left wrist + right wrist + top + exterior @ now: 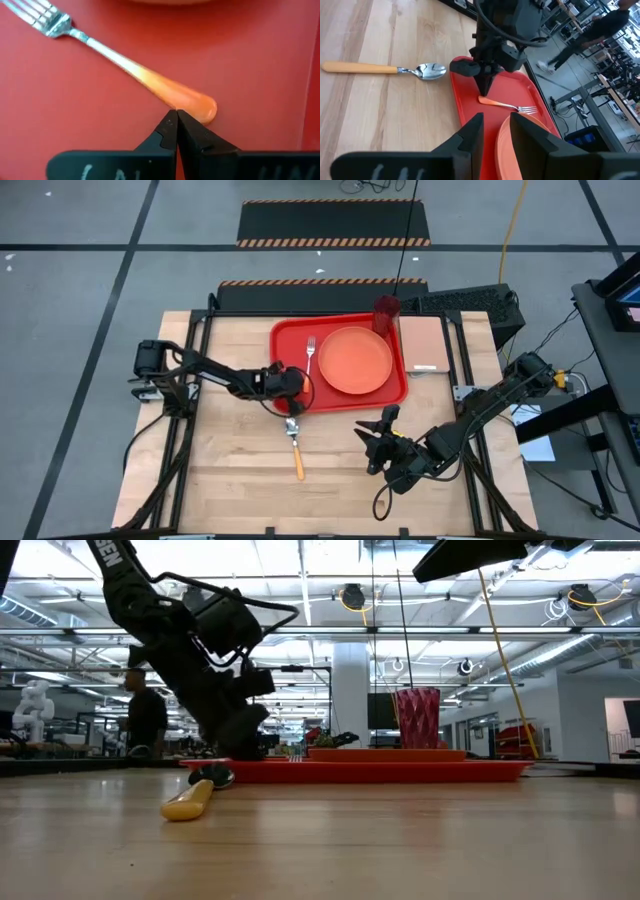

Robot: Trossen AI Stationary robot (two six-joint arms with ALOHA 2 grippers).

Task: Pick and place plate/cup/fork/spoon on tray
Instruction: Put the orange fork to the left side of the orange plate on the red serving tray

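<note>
The red tray (285,340) lies at the table's far middle. On it rest the orange plate (355,360) and, left of the plate, the fork (125,65), flat with its tines toward the far edge. The dark red cup (386,313) stands upright at the tray's far right corner. The spoon (295,445) lies on the wood just near of the tray, bowl toward it. My left gripper (176,114) is shut and slants down over the tray's near left part, its tips at the fork's handle end. My right gripper (494,130) hangs open above the table, near and right of the tray, with nothing between its fingers. My left gripper's shut fingertips (170,122) stand at the side of the fork's orange handle, by its free end (202,106). They come slanting down from the table's left. I cannot tell whether they touch the handle. The fork lies flat on the tray.
A tan-pink pad (424,342) lies right of the tray, against its rim. Bare wood spreads across the near half of the table around the spoon. A person (145,710) stands in the room beyond the table.
</note>
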